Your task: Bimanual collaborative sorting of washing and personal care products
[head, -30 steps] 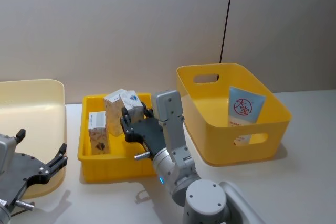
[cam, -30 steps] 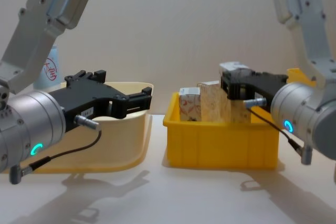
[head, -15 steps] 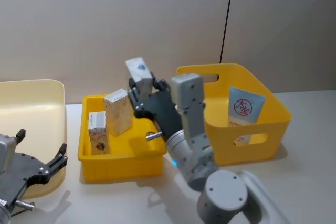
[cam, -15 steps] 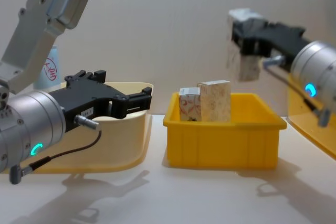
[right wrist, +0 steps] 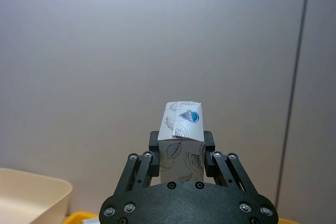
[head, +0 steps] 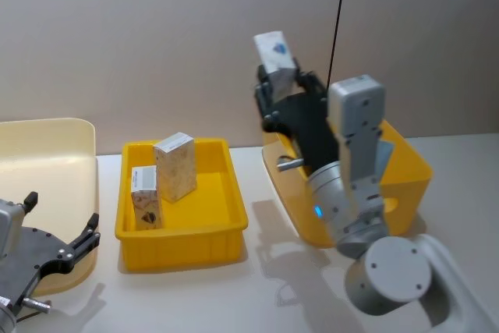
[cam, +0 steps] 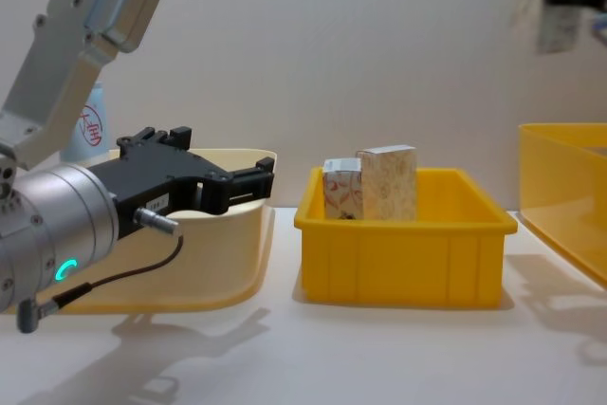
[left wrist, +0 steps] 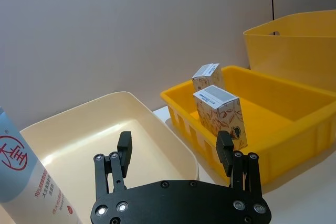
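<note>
Right gripper (head: 279, 83) clamps small white leaf-patterned cardboard box (head: 274, 55) upright; deep yellow handled bin (head: 409, 163) at 5 o'clock below. Left gripper (left wrist: 173, 153) open, idle.

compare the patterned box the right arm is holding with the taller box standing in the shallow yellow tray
The held white-and-beige patterned cardboard box is up in the air, clamped in the right gripper; the taller patterned cardboard box stands in the shallow yellow tray. The held box shows a blue emblem; the tray box shows none. Both are small patterned cartons.
</note>
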Controlling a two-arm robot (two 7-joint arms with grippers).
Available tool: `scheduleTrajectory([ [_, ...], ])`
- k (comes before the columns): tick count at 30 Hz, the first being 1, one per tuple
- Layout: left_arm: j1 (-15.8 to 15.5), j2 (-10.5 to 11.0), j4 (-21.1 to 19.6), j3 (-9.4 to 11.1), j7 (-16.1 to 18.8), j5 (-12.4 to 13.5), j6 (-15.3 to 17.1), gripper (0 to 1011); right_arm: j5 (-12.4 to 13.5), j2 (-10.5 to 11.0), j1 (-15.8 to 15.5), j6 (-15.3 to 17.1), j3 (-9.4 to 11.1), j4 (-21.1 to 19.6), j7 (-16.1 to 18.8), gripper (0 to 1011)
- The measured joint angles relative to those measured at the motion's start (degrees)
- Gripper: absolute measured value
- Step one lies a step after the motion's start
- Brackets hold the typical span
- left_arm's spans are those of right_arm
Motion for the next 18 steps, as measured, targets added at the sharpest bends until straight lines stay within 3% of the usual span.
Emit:
scheduleTrajectory([
  [11, 0.0, 0.0, 0.0, 0.0, 0.0, 0.0, 0.0, 1000, -2.6, 1.8, -2.2, 0.4, 5.1, -4.8, -3.5, 448],
  [18, 0.0, 0.0, 0.0, 0.0, 0.0, 0.0, 0.0, 1000, -4.4, 2.4, -3.6, 2.4, 8.2, -6.9, -6.1, 448],
])
